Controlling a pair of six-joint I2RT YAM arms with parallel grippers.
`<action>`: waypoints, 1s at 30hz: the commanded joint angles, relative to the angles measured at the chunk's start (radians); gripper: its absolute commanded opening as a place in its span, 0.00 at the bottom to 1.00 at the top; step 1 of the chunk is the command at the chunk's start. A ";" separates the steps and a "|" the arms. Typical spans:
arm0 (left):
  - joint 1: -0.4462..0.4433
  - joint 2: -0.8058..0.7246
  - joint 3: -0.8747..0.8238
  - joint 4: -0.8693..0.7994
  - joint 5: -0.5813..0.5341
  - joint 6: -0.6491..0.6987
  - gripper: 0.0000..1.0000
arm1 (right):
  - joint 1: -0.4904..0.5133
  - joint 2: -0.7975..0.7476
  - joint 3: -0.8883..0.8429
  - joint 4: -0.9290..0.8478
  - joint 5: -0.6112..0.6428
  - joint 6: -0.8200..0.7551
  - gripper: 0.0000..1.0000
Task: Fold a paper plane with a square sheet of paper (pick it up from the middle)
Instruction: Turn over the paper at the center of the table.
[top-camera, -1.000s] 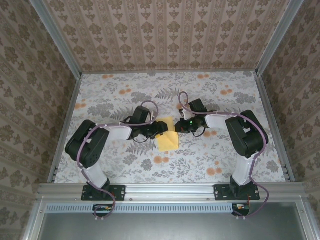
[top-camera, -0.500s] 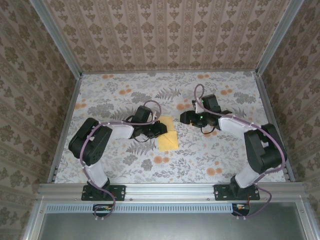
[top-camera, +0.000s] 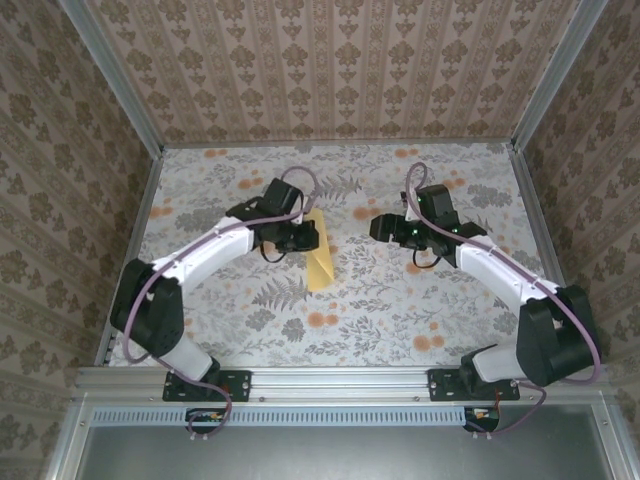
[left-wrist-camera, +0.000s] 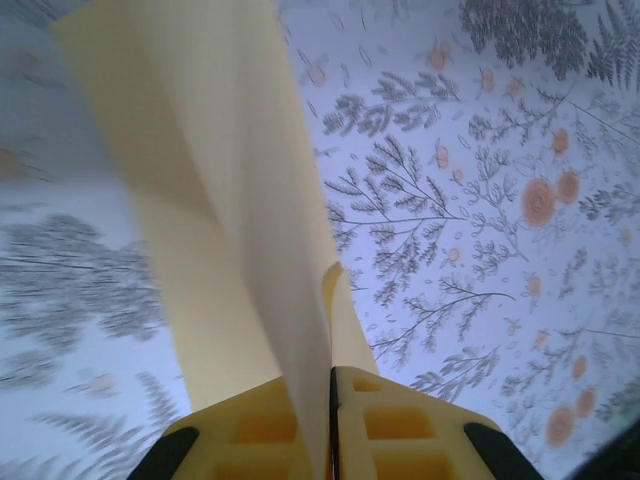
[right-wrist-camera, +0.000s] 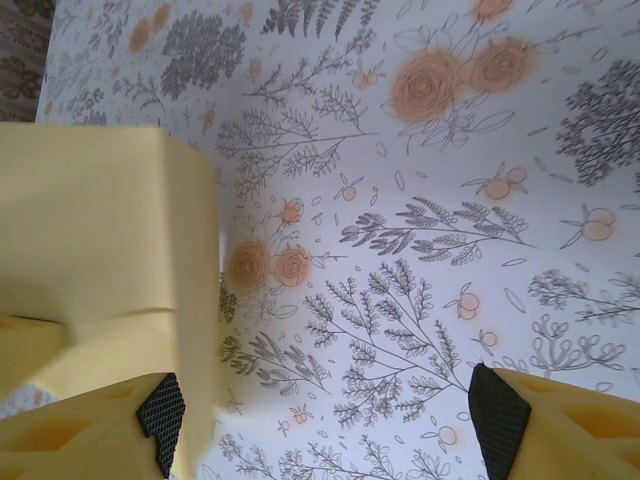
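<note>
The folding looks well along. The thin, plain yellow-orange sheet of paper (top-camera: 322, 262) is no longer a flat square. It has been doubled into a long, narrow shape with a sharp centre crease. The left wrist view shows two layers meeting at that crease. I cannot make out whether the nose and wing folds are finished. My guess is that a final wing fold or a tidy set-down is what remains.

The left fingers (top-camera: 303, 237) are clamped tight on the crease edge. From there the paper runs straight out ahead of them, and it widens the farther it gets from the pads. I cannot tell whether its far end brushes the counter or hangs free.

The right fingers (top-camera: 378, 228) are spread wide with nothing between them. They stand apart from the paper, which lies off beyond one fingertip. Bare print shows between the two pads.

The counter (top-camera: 420, 300) is covered in a grey fern-and-leaf print dotted with small orange flowers. Nothing else lies on it near either set of fingers. Beige and brown damask-striped wallpaper panels (top-camera: 340, 70) close it in on three sides, held in an aluminium frame. A metal rail (top-camera: 340, 380) at the near edge carries both arm bases.
</note>
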 joint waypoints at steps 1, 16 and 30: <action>-0.017 -0.037 0.106 -0.396 -0.283 0.123 0.10 | -0.009 -0.033 0.011 -0.061 0.081 -0.019 0.80; -0.147 0.348 0.418 -0.793 -0.933 -0.005 0.10 | -0.027 -0.013 -0.004 -0.087 0.123 -0.017 0.81; -0.260 0.613 0.497 -0.601 -0.695 -0.006 0.14 | -0.056 0.011 -0.019 -0.110 0.133 -0.002 0.81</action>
